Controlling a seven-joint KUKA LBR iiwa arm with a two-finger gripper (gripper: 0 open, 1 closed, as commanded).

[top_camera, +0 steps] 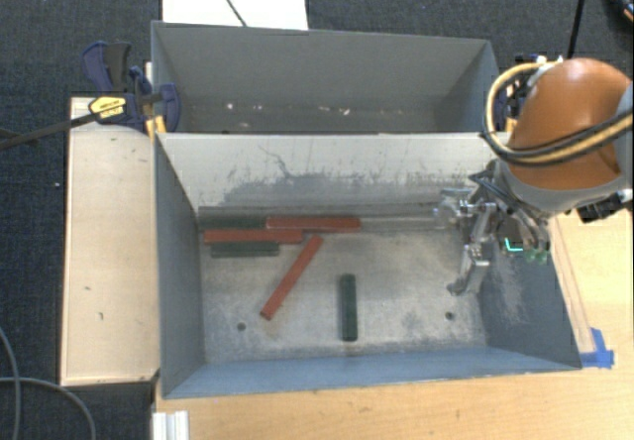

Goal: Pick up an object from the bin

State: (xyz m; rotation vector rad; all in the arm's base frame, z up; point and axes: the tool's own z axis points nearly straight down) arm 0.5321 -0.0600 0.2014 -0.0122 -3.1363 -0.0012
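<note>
Hovering at the right of the bin (317,175), the gripper (464,279), spread or closed impossible to tell; the nearest dark green bar (348,307), lower centre, looks light, rigid, best pinched mid-length.

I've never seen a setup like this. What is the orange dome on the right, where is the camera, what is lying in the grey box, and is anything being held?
The single camera looks down into a grey metal bin from above and slightly to one side. The orange dome is a cover on the wrist of a robot arm, which reaches in from the picture's right. Below it hangs the tool, the part that grasps. The tool is at the bin's right end, over bare floor, and I see nothing held in it.

Slim sticks lie on the floor. Four are bunched along the far wall: a reddish-brown stick, a darker red stick and two short dark green sticks. A slanted reddish stick points toward the front. A lone dark green stick lies near the front middle, clearly apart from the tool.
</note>
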